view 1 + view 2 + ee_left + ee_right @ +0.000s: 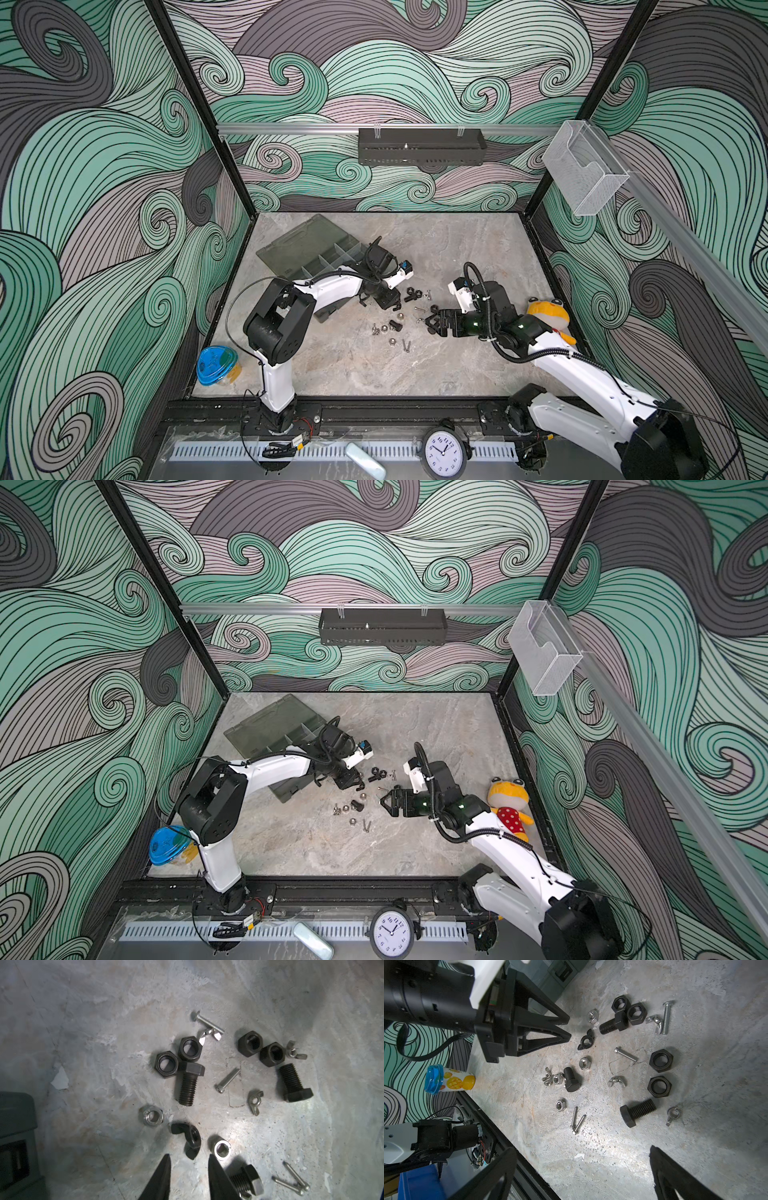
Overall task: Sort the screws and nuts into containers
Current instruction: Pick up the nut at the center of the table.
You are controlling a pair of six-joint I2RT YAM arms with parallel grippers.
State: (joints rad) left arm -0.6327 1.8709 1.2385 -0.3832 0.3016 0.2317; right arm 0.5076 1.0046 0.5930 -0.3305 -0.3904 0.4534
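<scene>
Four black hex nuts (166,1064) are lying loose on the tabletop (83,1032) in two pairs, and each pair is sitting beside a stubby black bolt (188,1084). Around them I am seeing the rest of the nuts (584,1062) and screws (626,1054) scattered about. They are silver hex nuts, silver wing nuts, thin silver screws, and a third black bolt touching a small silver cluster. The whole spread is lying in the middle of the tabletop, between the two arms. It is just beside the near corner of the containers (328,259), whose lid is lying open toward the back wall.

I am holding the left gripper (189,1157) low over the spread, pointing down. Its fingers (160,1180) are standing a little apart with nothing between them. A black wing nut (193,1136) is lying just ahead of their tips, and a silver hex nut (222,1149) is sitting just beside one finger.

I am holding the right gripper (582,1149) at the other side of the spread, its fingers (666,1172) spread wide and gripping nothing.

A blue-lidded tub (216,365) is standing at the near left corner of the tabletop, well apart from the hardware. A yellow plush toy (548,313) is lying behind the right arm.
</scene>
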